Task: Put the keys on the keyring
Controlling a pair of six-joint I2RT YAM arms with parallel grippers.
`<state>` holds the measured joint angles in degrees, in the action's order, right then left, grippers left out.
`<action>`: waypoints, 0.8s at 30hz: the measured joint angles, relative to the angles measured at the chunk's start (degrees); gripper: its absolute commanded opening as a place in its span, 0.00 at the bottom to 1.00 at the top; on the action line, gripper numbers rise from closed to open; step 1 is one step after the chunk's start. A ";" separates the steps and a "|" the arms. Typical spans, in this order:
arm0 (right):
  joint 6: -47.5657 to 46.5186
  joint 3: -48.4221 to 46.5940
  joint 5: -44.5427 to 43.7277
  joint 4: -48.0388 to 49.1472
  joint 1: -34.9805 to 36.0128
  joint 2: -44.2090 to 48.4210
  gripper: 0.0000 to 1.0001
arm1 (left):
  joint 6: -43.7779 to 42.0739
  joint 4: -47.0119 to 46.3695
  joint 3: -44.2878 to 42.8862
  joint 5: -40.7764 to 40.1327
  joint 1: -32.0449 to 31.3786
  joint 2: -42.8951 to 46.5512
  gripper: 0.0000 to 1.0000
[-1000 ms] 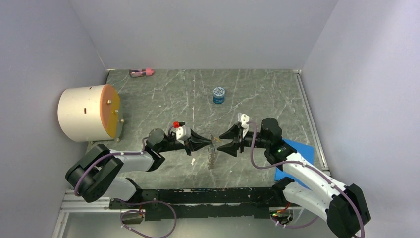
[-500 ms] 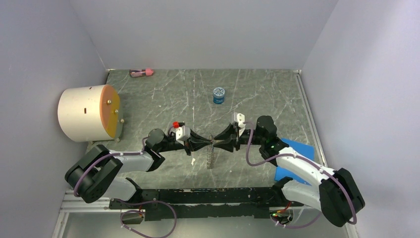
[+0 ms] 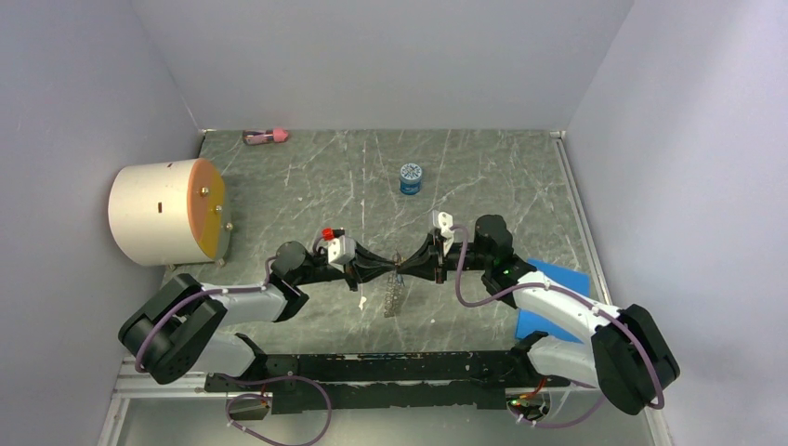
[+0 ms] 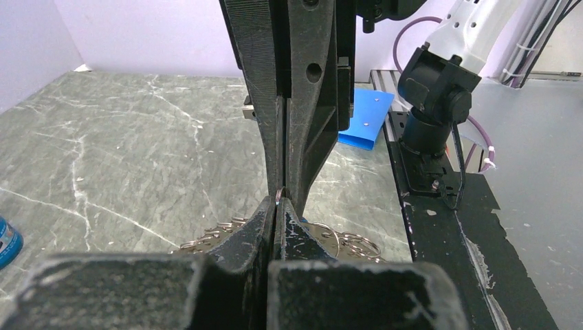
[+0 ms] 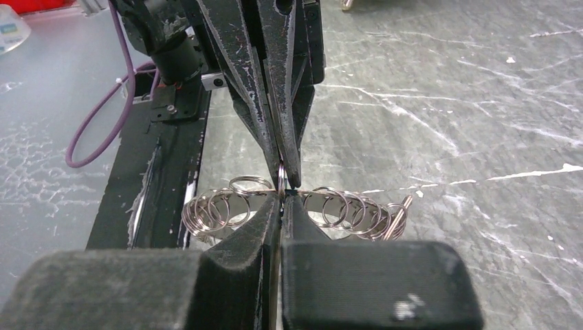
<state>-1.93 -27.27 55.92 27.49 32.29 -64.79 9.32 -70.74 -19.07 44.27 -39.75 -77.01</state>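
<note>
Left gripper (image 4: pixel 276 206) and right gripper (image 5: pixel 282 198) both clamped shut, tip to tip, on one thin loop of the keyring (image 5: pixel 347 206). Uneven pull and the wire likely slips, dropping onto the table (image 3: pixel 307 186).

Top view: the keyring (image 3: pixel 394 295) below the meeting tips of the left gripper (image 3: pixel 389 269) and right gripper (image 3: pixel 406 269) appears as a small grey blur. Single rings and anything threaded on them cannot be resolved.

Left wrist view: the gripper's own fingers (image 4: pixel 244 237) hide the middle of the ring cluster. The left edge of the frame cuts off the blue jar (image 4: pixel 4 242).

Right wrist view: the gripper body hides the lower part of the rings. The thin metal piece (image 5: pixel 400 208) at their right end is too blurred to identify.
</note>
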 measured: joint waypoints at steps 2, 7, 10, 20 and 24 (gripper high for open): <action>-0.04 -0.04 -0.02 -0.07 0.02 0.00 0.00 | 0.00 0.00 0.00 -0.02 0.00 0.00 0.02; -1.05 -0.94 -0.11 -2.29 0.07 0.02 0.00 | 0.00 0.13 0.11 -0.22 0.00 0.11 0.11; -2.69 -2.62 -0.50 -6.10 0.17 0.15 0.00 | -0.33 1.44 0.13 -0.59 0.00 1.14 0.30; -11.15 -14.21 -8.61 -32.76 1.73 -2.56 0.00 | -7.74 19.78 -0.33 -4.13 0.02 12.11 0.56; -14.45 -20.52 -13.62 -43.17 4.68 -5.38 0.00 | -12.37 30.86 -1.84 -7.17 0.04 15.28 0.56</action>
<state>-16.38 -47.79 42.30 -15.68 36.97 -70.17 -3.05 -39.88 -20.91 37.10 -39.70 -61.73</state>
